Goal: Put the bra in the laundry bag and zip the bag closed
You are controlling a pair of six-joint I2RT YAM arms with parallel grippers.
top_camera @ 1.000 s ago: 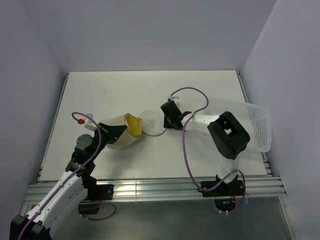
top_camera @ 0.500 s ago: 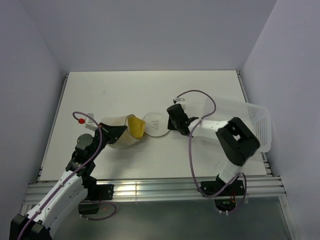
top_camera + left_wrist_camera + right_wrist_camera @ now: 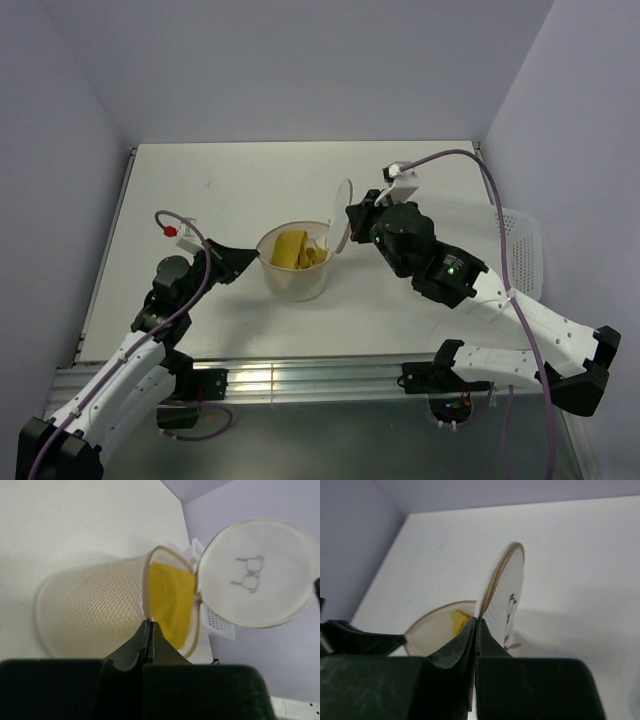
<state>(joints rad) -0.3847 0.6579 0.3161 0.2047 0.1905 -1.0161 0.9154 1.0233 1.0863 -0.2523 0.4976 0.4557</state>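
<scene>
The laundry bag [image 3: 297, 281] is a cream mesh cylinder standing upright at the table's middle. The mustard-yellow bra [image 3: 294, 249] lies inside it, open to view from above. The bag's round lid [image 3: 343, 214] stands up on edge at the right of the rim. My left gripper [image 3: 256, 258] is shut on the bag's left rim; in the left wrist view [image 3: 149, 624] the bag [image 3: 95, 607], bra [image 3: 170, 600] and lid [image 3: 257, 572] show. My right gripper [image 3: 352, 222] is shut on the lid's edge [image 3: 507, 587], with the bra [image 3: 460, 620] below it.
A white perforated plastic basket [image 3: 522, 250] lies at the table's right edge, behind my right arm. The left arm's cable with a red tip [image 3: 170, 230] hangs over the left side. Walls close in on three sides.
The bag went from lying on its side to standing upright. My right arm swung up and over, lifting the lid from flat on the table to standing on edge.
</scene>
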